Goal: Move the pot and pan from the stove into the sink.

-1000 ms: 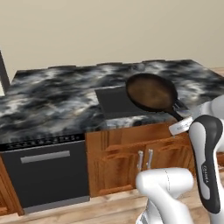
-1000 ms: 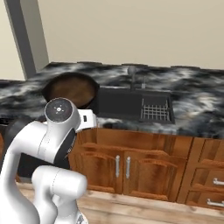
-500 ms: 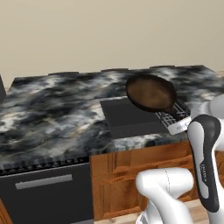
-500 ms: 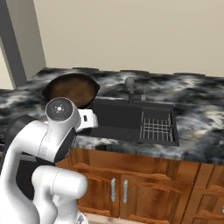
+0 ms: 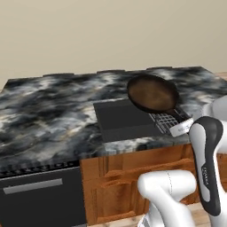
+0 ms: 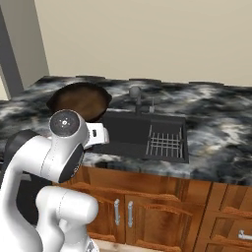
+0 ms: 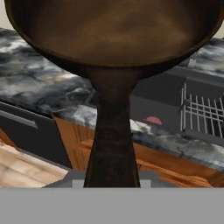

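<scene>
One pan (image 5: 153,94), handle clenched in the gripper (image 5: 179,122), hangs short of the sink (image 6: 142,135).

Your desk (image 5: 48,115) is a black-and-grey marbled slab on brown wooden cabinets (image 6: 147,206). The sink (image 6: 125,133) is set down into it, a dark rectangular basin. A wire rack (image 6: 165,142) lies at the basin's right end. A slim grey faucet (image 6: 136,96) stands on the desk just behind the basin. Below the cabinets you see light wooden floor (image 7: 22,168).
</scene>
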You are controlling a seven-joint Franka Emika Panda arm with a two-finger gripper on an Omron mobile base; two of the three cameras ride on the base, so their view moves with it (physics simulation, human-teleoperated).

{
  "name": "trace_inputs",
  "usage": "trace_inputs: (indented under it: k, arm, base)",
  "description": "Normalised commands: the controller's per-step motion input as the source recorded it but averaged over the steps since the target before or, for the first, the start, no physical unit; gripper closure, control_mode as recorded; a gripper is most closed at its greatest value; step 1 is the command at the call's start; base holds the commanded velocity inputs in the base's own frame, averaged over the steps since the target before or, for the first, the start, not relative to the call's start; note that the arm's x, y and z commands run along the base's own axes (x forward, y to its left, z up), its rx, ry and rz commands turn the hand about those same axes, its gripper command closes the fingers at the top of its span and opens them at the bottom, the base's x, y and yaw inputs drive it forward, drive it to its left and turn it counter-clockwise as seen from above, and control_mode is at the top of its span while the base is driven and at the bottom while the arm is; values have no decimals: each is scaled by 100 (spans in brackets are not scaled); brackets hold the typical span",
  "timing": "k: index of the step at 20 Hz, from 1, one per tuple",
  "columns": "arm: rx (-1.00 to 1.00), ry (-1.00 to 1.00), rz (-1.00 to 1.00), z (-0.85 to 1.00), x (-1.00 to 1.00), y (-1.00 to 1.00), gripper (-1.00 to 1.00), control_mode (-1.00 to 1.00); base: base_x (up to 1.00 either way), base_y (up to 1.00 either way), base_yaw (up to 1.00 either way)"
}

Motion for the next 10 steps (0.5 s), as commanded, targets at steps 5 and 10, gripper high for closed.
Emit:
trace_inputs:
  k: [5,10]
  arm:
    - [0,0,0,0,0,0,100,-100]
    - [0,8,5,-6,33,-8,100,-100]
  base:
    - [0,-6,0]
    - [0,0,0]
